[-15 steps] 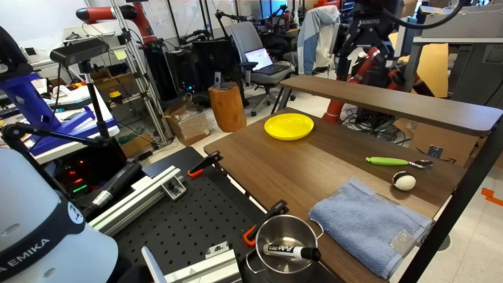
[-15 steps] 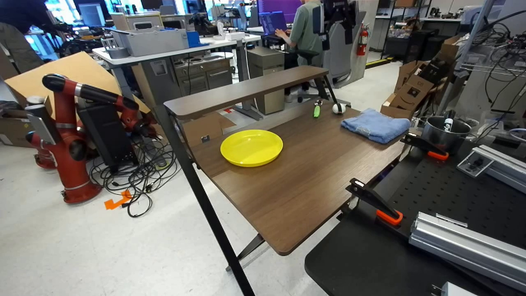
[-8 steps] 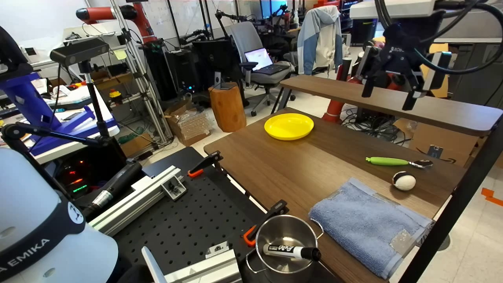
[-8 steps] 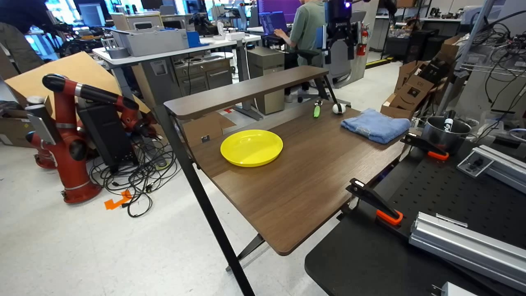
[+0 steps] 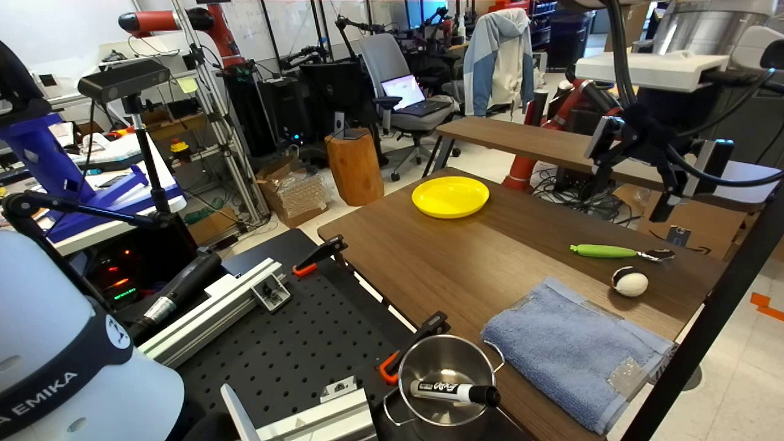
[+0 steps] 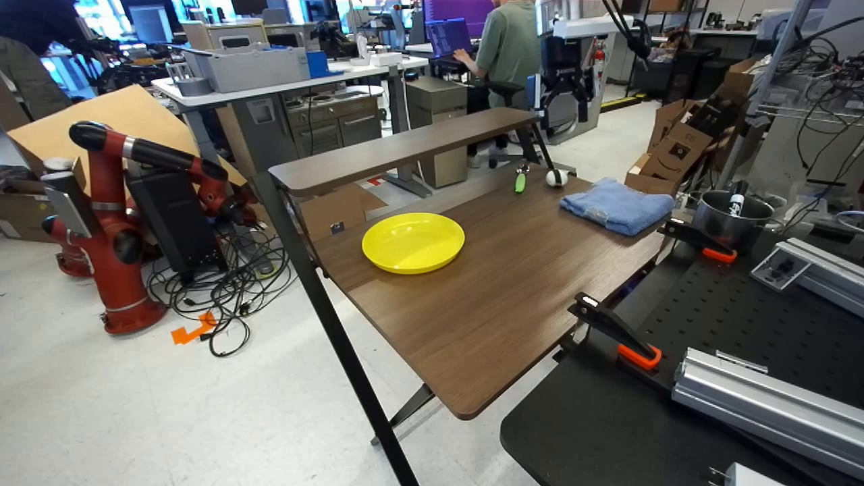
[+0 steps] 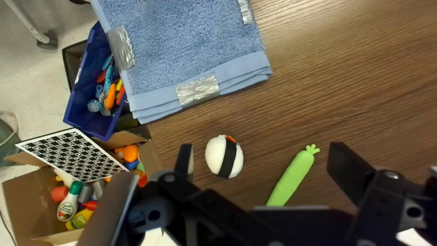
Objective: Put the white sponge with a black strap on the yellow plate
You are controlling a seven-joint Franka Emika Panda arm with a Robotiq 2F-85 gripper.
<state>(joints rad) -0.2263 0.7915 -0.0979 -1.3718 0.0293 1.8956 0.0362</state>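
The white sponge with a black strap (image 5: 632,284) lies on the brown table near the blue cloth, also in an exterior view (image 6: 553,179) and the wrist view (image 7: 215,154). An orange bit shows at its edge. The yellow plate (image 5: 450,197) lies bare on the table, away from the sponge, in both exterior views (image 6: 413,243); it is out of the wrist view. My gripper (image 5: 627,197) is open and empty above the table, higher than the sponge, also in an exterior view (image 6: 564,116). In the wrist view my gripper (image 7: 261,155) spans the sponge, which shows nearer the left finger.
A green-handled spoon (image 5: 603,251) lies beside the sponge. A folded blue cloth (image 5: 576,355) lies on the sponge's other side. A raised shelf (image 6: 418,145) runs along the table's edge on black legs. A steel pot (image 6: 715,219) holds a marker.
My gripper has come down from above the shelf's level toward the table, and shifted right in an exterior view. It shows open throughout. Sponge, plate, cloth and spoon have not moved.
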